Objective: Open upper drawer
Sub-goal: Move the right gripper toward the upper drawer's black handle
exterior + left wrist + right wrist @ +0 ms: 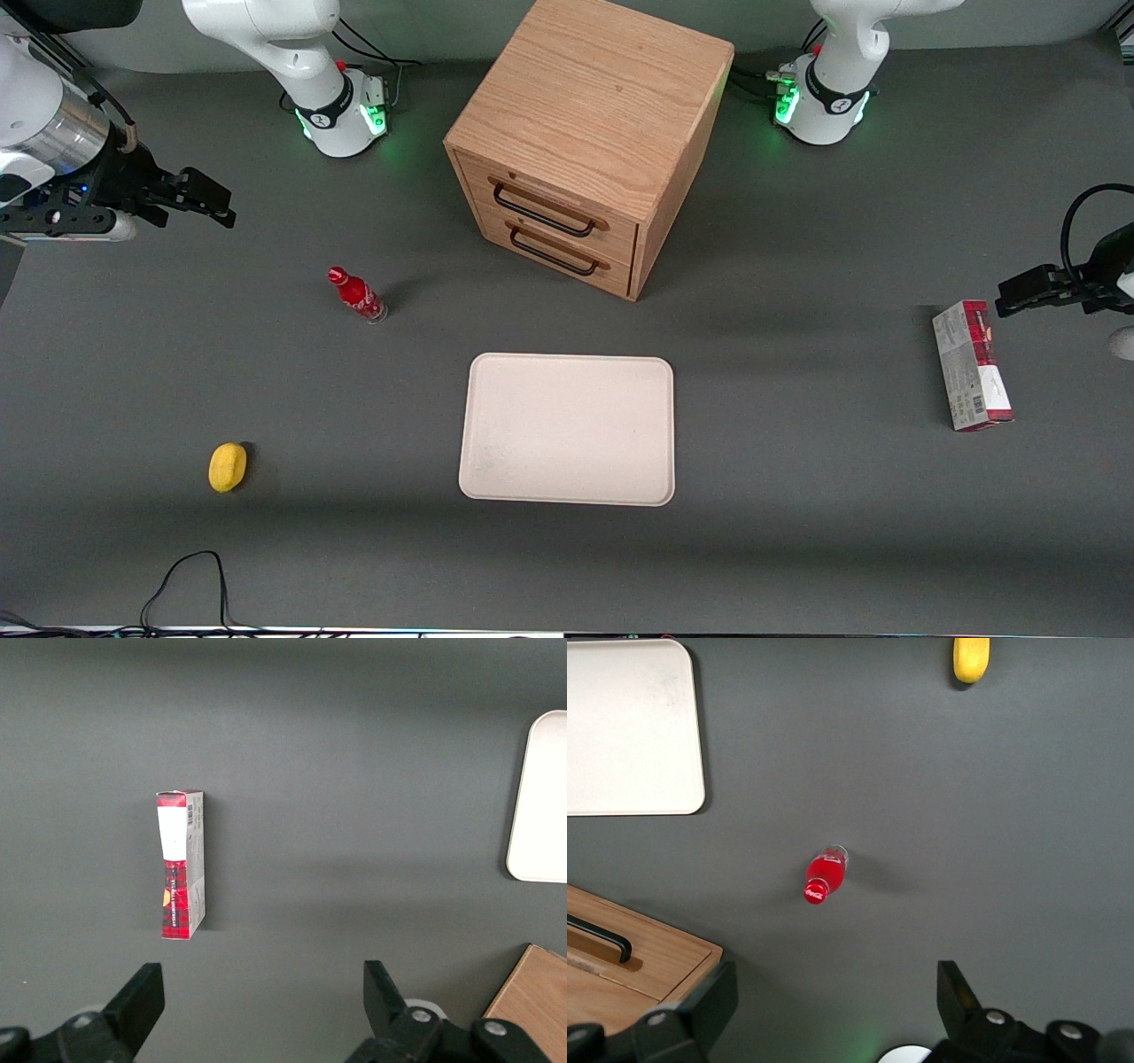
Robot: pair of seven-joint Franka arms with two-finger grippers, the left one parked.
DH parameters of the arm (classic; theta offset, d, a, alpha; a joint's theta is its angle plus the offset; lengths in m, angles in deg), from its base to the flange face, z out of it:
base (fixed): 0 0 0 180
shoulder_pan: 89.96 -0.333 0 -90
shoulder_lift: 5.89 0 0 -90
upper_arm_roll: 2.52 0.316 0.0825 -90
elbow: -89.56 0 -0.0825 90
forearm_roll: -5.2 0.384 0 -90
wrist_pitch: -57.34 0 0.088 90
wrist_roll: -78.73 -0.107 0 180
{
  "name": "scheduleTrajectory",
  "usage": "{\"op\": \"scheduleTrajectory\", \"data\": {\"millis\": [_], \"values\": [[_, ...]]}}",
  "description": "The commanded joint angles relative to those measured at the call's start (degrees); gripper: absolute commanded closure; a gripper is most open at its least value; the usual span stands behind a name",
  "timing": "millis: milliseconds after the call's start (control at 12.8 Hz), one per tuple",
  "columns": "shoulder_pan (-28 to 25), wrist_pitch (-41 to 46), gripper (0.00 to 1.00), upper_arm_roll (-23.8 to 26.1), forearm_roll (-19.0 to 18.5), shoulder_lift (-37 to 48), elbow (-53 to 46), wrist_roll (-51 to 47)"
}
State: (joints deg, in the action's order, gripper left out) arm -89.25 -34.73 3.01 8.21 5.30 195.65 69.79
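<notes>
The oak cabinet (592,97) stands at the back middle of the table. Its upper drawer (554,209) is closed, flush with the front, with a thin black bar handle (542,211). The lower drawer (560,254) sits just below it, also closed. My gripper (197,198) is open and empty, high above the table toward the working arm's end, well apart from the cabinet. In the right wrist view the gripper (833,1001) hangs over bare table with a corner of the cabinet (629,966) and a black handle (602,939) showing.
A red bottle (356,295) stands between the gripper and the cabinet; it also shows in the right wrist view (824,875). A white tray (569,430) lies nearer the camera than the cabinet. A yellow lemon (227,466) and a red-and-grey box (971,365) lie on the table.
</notes>
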Motion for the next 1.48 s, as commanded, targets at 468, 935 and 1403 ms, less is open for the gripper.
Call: {"op": "scheduleTrajectory", "data": {"millis": [468, 935, 1403], "values": [[-1.06, 1.89, 0.00, 4.11, -1.43, -9.41, -11.07, 0.94], [-1.24, 1.89, 0.00, 24.66, 0.24, -19.17, -22.49, 1.03], [-1.85, 3.72, 0.00, 33.66, 11.67, -26.21, -23.22, 18.84]]}}
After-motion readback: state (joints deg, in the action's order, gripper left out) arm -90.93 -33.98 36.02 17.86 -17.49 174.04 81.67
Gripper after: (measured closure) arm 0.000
